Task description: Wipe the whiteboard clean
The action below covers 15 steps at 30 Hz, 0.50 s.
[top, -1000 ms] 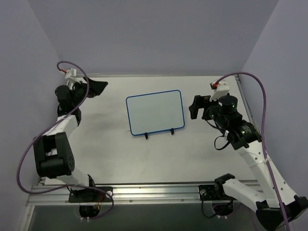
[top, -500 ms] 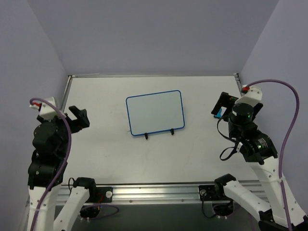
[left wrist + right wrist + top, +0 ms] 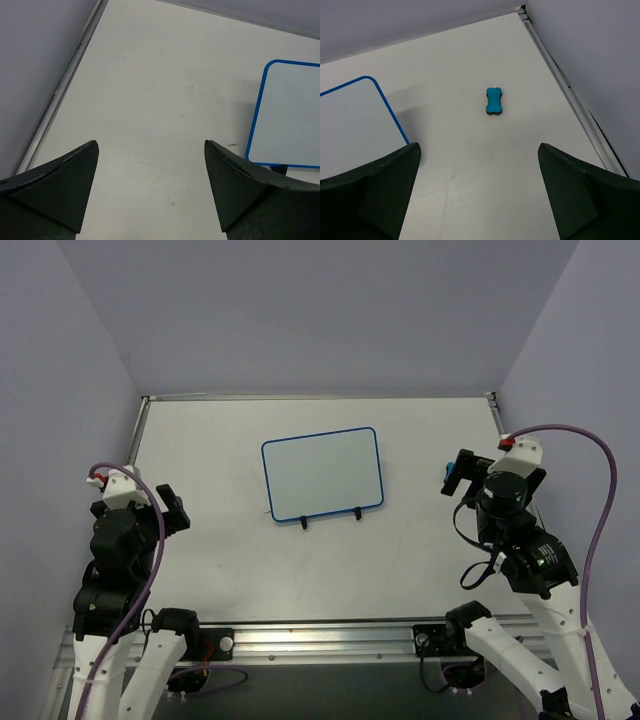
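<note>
Since a second ago the left arm has drawn back toward the near edge and the right one has moved out to the right. The left gripper [image 3: 150, 150] has its fingers spread wide and holds nothing; the right gripper [image 3: 478, 150] is just as wide and empty. Beyond them the whiteboard [image 3: 322, 473] sits unmoved mid-table, wiped clean, on two short black feet. The blue eraser [image 3: 493, 101] lies on the table to the board's right, apart from it.

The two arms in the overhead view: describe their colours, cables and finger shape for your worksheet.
The left arm and right arm have black joint housings and white link shells. A purple cable loops along each, ending at a red connector on a white wrist block. The fingers are matte black wedges tapering to a point.
</note>
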Available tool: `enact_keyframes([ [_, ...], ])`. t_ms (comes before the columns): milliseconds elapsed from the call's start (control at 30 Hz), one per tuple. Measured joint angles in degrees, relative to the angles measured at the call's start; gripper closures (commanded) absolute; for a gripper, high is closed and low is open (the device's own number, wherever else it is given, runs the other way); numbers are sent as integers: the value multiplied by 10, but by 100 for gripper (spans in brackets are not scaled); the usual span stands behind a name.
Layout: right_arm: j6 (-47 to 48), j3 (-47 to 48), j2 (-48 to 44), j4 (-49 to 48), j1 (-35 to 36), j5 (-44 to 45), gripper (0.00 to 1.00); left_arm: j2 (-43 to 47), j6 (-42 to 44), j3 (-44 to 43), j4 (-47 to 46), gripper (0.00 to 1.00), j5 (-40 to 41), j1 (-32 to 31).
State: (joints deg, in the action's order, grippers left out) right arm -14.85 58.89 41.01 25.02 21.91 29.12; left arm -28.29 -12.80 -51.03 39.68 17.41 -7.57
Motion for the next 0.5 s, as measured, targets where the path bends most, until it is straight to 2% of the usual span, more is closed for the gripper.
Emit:
enact_keyframes([
  [500, 3, -13, -10, 1, 0, -15, 0, 19, -4, 11, -4, 6, 1, -18],
])
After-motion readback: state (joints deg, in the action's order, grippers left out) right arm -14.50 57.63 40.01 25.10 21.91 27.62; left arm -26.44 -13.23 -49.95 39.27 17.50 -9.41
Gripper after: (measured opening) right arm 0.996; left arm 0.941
